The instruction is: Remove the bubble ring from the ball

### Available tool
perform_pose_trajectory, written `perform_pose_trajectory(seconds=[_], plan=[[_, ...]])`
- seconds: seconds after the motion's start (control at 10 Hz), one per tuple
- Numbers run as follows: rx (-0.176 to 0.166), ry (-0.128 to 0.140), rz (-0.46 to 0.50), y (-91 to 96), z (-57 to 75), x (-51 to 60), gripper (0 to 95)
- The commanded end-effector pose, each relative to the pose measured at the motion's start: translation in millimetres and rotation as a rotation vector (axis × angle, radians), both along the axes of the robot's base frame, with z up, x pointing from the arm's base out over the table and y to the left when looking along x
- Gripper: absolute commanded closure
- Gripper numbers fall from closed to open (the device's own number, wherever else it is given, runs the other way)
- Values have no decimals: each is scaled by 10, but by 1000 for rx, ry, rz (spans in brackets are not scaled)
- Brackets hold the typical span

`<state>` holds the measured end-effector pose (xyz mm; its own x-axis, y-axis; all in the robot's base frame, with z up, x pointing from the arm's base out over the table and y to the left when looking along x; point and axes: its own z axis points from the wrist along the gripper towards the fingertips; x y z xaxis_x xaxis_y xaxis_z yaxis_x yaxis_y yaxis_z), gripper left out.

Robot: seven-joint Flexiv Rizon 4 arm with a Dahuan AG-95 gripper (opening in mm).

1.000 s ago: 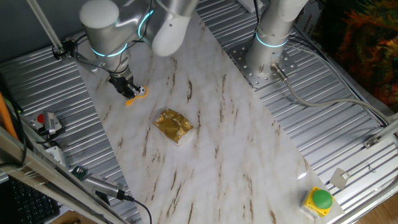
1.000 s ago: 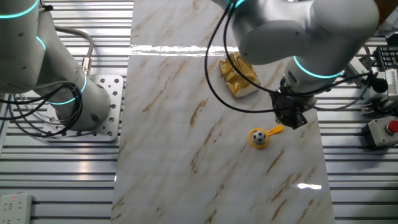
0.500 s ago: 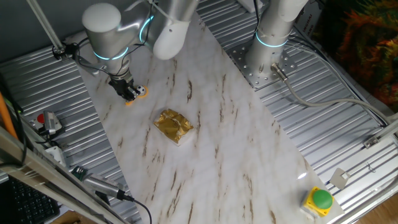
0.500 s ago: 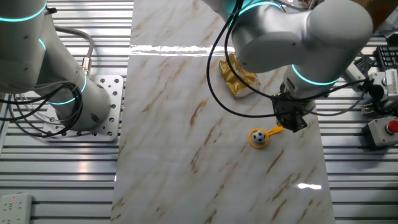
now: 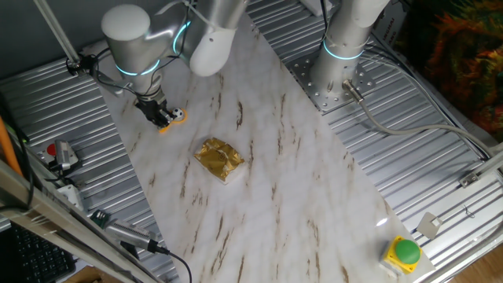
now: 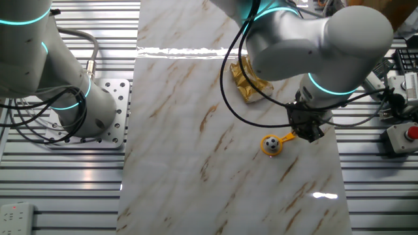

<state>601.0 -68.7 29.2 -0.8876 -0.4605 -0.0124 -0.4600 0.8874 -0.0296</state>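
Single arm reaches across table from base at far side, elbow bent, silver links with cyan ring lights at joints. Wrist points straight down. Gripper (image 6: 307, 132) low, near table surface, black fingers (image 5: 163, 117) vertical. Jaws look nearly closed, tips close together; exact gap hard to judge from either view, wrist housing partly blocks sight.

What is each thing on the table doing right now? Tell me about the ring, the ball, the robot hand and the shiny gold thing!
bubble ring: flat on the table, hoop around the ball, handle pointing to the gripper.
ball: sitting inside the hoop, not freed yet.
gripper: low at the handle's end; whether the fingers are closed on it cannot be told.
gold foil packet: crumpled, lying apart, untouched.
green button: on its yellow box, on the marble top near its edge.
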Motion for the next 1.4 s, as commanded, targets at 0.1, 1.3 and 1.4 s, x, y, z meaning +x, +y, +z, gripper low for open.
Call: perform_pose_trajectory(seconds=[0.1,1.3,1.4], plan=[[11,-5,20,-9,-3,1,950],[10,-6,72,-21,-38,-44,760],[10,-7,83,-21,-41,-44,760]])
